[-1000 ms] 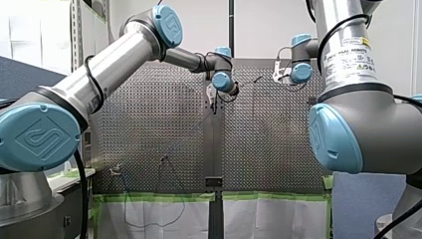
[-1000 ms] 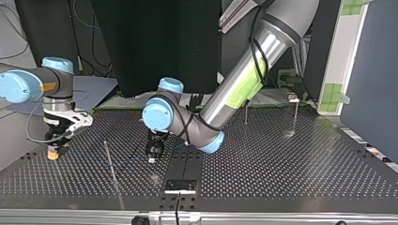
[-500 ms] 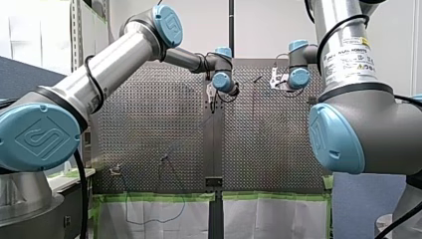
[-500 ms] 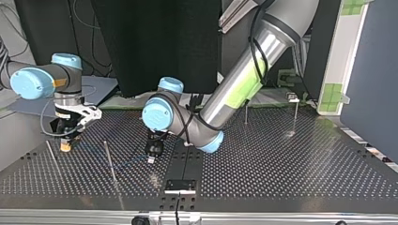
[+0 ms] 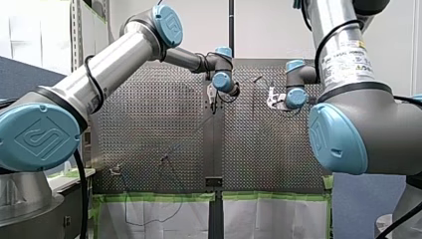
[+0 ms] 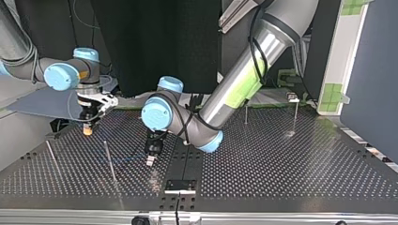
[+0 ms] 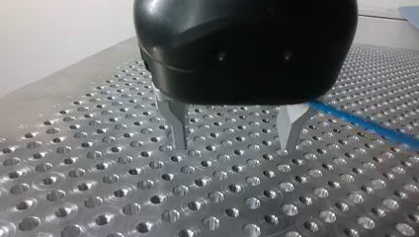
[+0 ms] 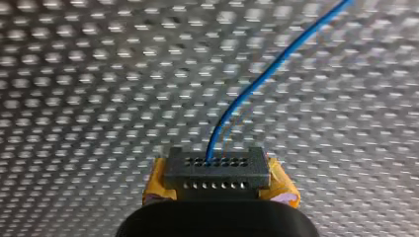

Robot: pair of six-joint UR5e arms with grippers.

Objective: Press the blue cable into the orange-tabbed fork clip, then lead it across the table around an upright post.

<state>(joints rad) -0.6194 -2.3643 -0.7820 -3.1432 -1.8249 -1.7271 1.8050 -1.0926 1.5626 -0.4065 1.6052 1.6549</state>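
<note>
- A dark metal table (image 6: 281, 173), drilled all over with rows of small holes.
- At the top view's left stand a thin post (image 6: 110, 161) and, nearer the table's edge, a second post (image 6: 52, 158).
- Far back at the right stand a short post (image 6: 245, 115) and a taller post (image 6: 295, 117).
- A small black plate (image 6: 180, 185) sits mid-table at the near edge.
- A blue cable (image 7: 365, 127) lies along the surface.

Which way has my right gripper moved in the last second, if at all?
Yes. In the top view my right gripper, shut on the blue cable, moved rightward and back, toward the upright post.
</note>
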